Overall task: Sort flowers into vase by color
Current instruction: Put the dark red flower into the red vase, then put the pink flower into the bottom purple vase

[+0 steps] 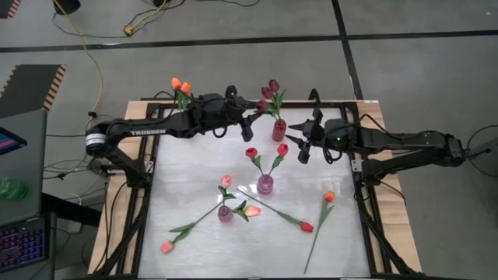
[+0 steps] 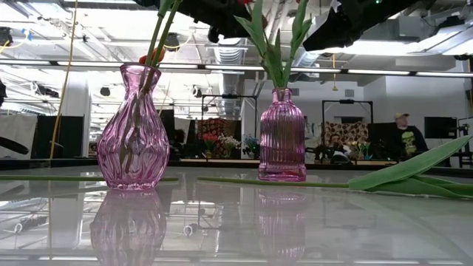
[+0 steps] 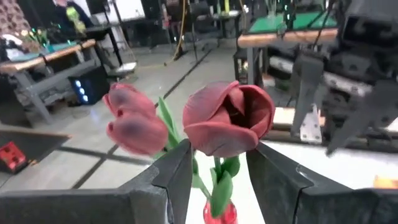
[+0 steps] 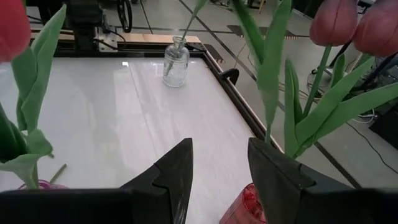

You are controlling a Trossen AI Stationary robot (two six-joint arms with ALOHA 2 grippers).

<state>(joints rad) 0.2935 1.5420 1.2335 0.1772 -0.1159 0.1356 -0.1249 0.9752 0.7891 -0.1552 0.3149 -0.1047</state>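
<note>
My left gripper [image 1: 257,115] [image 3: 219,155] is open at the red vase [image 1: 278,130] near the table's far edge. Its fingers stand on either side of a dark maroon tulip's stem [image 3: 217,180], just under the head [image 3: 230,118], touching nothing that I can see. Two more maroon heads [image 3: 134,124] lean beside it in the same vase. My right gripper [image 1: 303,146] [image 4: 219,152] hovers open just right of that vase [image 4: 249,202]. Orange tulips [image 1: 180,84] stand in a clear jar [image 4: 176,62], red ones [image 1: 267,152] in a pink vase [image 1: 265,183], and pink ones [image 1: 226,181] in another pink vase [image 1: 226,214].
Loose tulips lie on the white table top: a pink one [image 1: 166,246], a red one [image 1: 306,227] and an orange one [image 1: 329,197]. In the low view, the two pink vases [image 2: 137,133] [image 2: 282,137] stand near the camera. A person [image 2: 403,133] sits far behind.
</note>
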